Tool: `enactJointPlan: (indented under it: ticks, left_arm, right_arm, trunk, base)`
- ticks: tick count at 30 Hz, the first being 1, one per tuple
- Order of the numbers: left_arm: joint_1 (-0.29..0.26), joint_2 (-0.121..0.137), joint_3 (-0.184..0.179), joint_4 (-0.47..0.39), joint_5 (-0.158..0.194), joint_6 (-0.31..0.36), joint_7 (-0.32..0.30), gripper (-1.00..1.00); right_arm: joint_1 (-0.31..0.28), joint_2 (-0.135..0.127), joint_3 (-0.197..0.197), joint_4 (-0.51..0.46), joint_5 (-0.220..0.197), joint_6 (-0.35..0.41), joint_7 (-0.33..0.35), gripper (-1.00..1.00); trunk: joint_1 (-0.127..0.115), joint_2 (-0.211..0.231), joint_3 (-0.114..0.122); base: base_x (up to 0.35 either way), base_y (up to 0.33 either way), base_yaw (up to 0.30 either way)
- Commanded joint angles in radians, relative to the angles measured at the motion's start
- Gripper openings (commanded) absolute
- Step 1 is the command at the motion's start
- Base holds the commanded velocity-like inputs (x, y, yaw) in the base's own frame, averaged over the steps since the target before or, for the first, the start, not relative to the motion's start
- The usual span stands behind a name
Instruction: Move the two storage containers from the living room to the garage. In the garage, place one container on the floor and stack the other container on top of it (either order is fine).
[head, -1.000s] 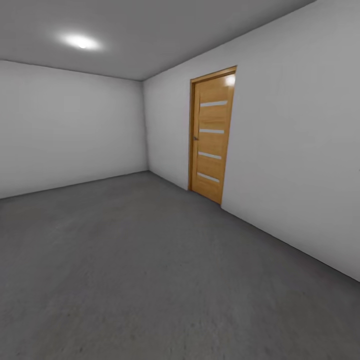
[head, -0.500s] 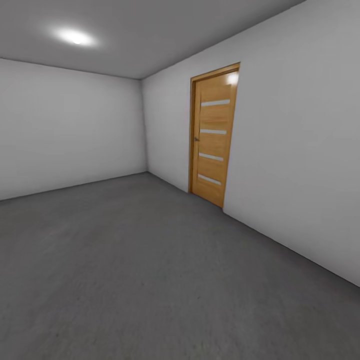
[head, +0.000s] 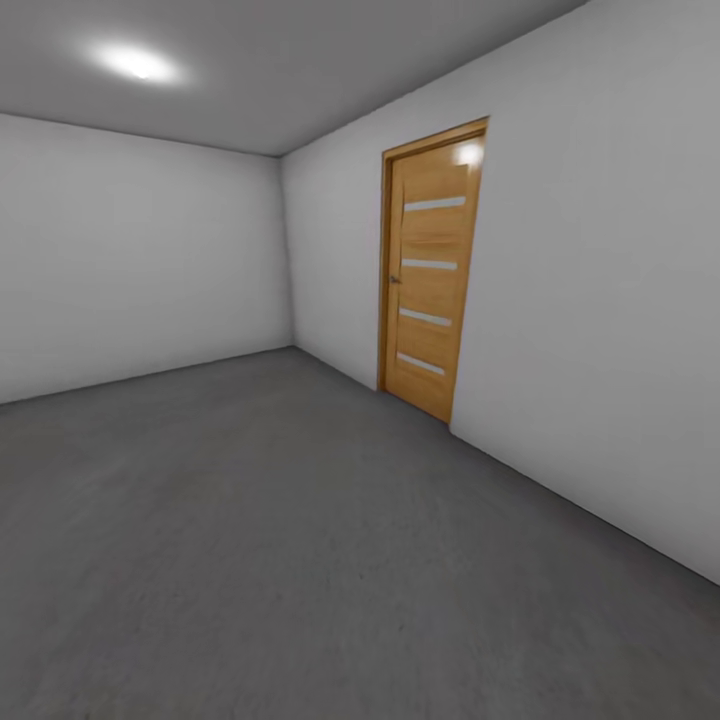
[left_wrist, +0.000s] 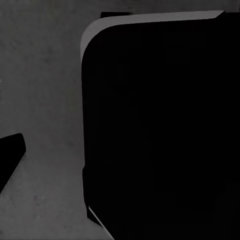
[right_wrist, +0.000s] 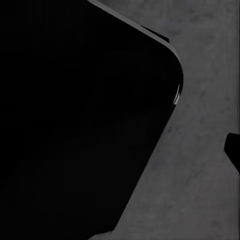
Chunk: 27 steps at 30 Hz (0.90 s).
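I am in the garage, a bare room with plain grey-white walls (head: 140, 260) and a dark grey concrete floor (head: 280, 540). The two storage containers and the living room are out of view. In the left wrist view, a large black rounded body (left_wrist: 160, 130) hangs over the speckled floor (left_wrist: 45, 100). The right wrist view has a similar black mass (right_wrist: 75, 120) above the same floor (right_wrist: 200, 190).
A closed, narrow light-wood door (head: 430, 270) with several horizontal glass strips is set in the right wall (head: 600, 330). A ceiling light (head: 135, 62) glows at the upper left. The far corner (head: 285, 250) is ahead, with open floor leading to it.
The whole head view has shifted. The door looks slightly larger and further right, and the ceiling light has slid left, so the camera has moved forward.
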Motion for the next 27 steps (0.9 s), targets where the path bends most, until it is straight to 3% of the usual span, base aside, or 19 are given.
enactJointPlan:
  ticks: [1,27]
  left_arm:
    - [0.000,0.000,0.000,-0.001,0.001,0.000,0.000,1.00]
    - [0.000,0.003,0.000,-0.001,0.002,0.000,0.003,1.00]
  right_arm:
    - [0.000,0.000,0.007,0.000,-0.012,-0.005,0.001,1.00]
    - [0.000,0.002,0.007,0.000,-0.017,-0.009,0.000,1.00]
  trunk:
    - [0.001,0.000,-0.001]
    - [0.001,0.000,-0.001]
  base:
    - [0.322,0.000,0.000]
    - [0.322,0.000,0.000]
